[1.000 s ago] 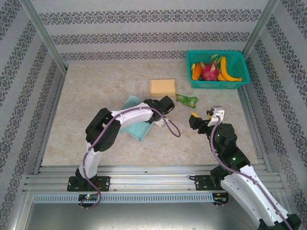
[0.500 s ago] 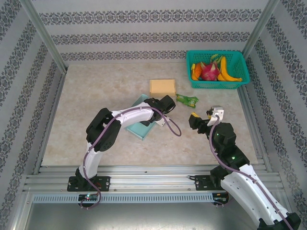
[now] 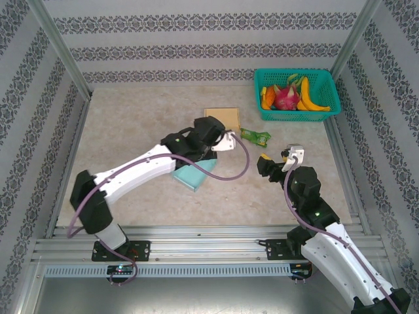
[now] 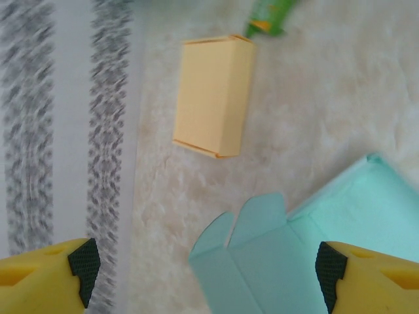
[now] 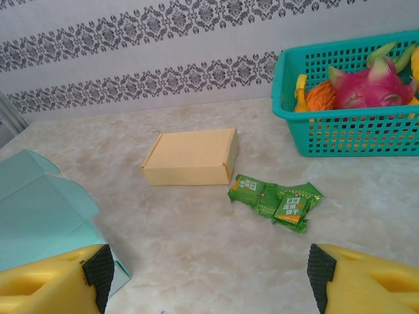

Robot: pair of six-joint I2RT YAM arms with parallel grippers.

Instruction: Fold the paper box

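Across the top view, your left gripper [image 3: 217, 134] reaches out over the middle of the beige marbled tabletop [image 3: 131, 131]. The open teal paper box [image 3: 195, 174] lies on the table under that arm, so only its near end shows and you cannot tell its long axis from here. Just beyond the gripper sits a closed tan cardboard box [image 3: 226, 116], with a crumpled green snack packet [image 3: 255, 137] to its right. A teal plastic basket [image 3: 296, 115] of fruit stands in the far right corner. Your right gripper [image 3: 275, 159] hovers well right of the paper box, near the packet.

From the left wrist, your left gripper [image 4: 204, 265] stands wide open with nothing between its black pads [image 4: 84, 261]. The teal paper box [image 4: 314, 229] lies on the table below, partly folded, its lid still open. Its length runs diagonally from bottom centre to the right edge, and its rounded flaps point up towards the tan cardboard box [image 4: 213, 95], apart from it. The green packet [image 4: 270, 16] peeks in at the top.

From the right wrist, your right gripper [image 5: 209, 268] is also spread wide and holds nothing. The teal paper box [image 5: 39, 209] sits at the left edge, the tan box [image 5: 190, 157] at centre, the packet [image 5: 278, 199] beside it, and the basket [image 5: 353, 134] at the right.
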